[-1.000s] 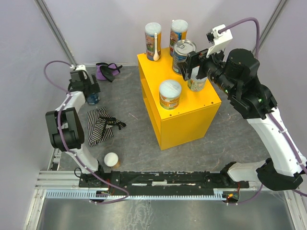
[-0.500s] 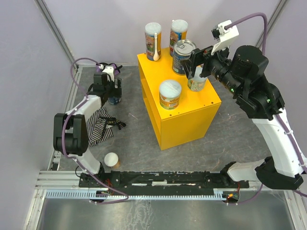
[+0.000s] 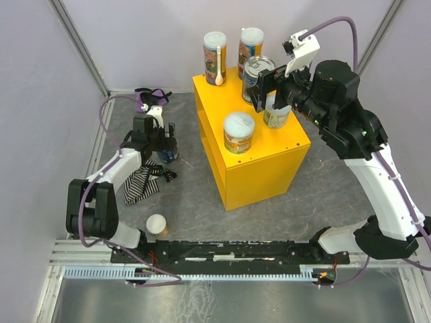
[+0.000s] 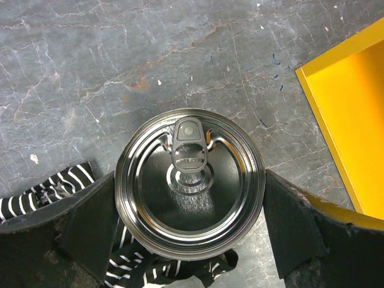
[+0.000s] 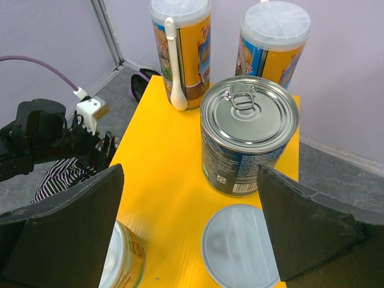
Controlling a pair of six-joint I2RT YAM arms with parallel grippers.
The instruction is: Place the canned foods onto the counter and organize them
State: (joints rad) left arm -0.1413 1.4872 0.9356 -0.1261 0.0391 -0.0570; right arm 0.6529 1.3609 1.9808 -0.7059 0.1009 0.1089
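one blue-labelled tin [image 4: 189, 186] sits clamped at its sides by the left gripper [image 4: 189, 177], over the striped cloth [image 4: 42, 198], near the yellow counter [image 3: 259, 171]; rigid, smooth, probably heavy; grip mid-wall, keep level; right gripper [image 5: 191, 170] gapes wide, empty.

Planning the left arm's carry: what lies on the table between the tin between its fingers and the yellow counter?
Only bare grey table lies between the tin and the counter, seen in the left wrist view.
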